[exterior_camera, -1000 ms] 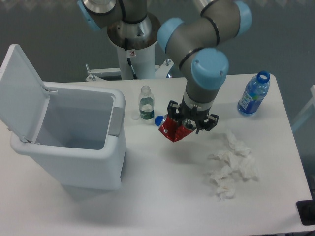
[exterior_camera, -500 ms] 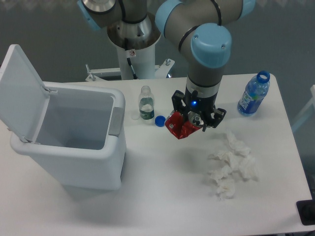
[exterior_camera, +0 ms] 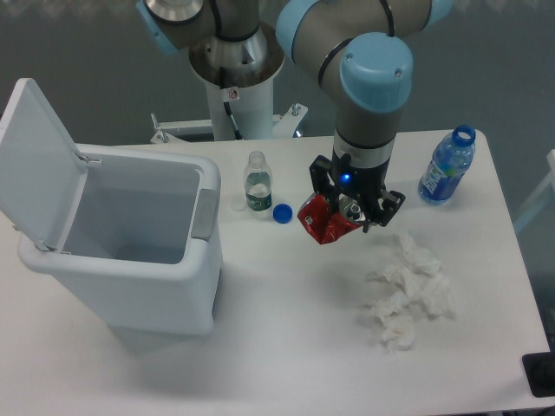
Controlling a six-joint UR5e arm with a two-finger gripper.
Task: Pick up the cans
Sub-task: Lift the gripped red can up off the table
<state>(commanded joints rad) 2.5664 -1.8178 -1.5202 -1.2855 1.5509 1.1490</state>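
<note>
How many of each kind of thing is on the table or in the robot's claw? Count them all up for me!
Cans: 1, the crushed red can in the gripper
Bottles: 2, small clear bottle and blue bottle
Bottle caps: 1, blue cap
Bins: 1, white bin
Tissue piles: 1, crumpled tissue
Total: 6

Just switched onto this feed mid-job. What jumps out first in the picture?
The pincer, mid-table, is shut on the crushed red can, held above the tabletop. At the left stands a big white bin with its lid flipped open. Crumpled white tissues lie to the right of the can, and a blue bottle stands at the far right edge.
</note>
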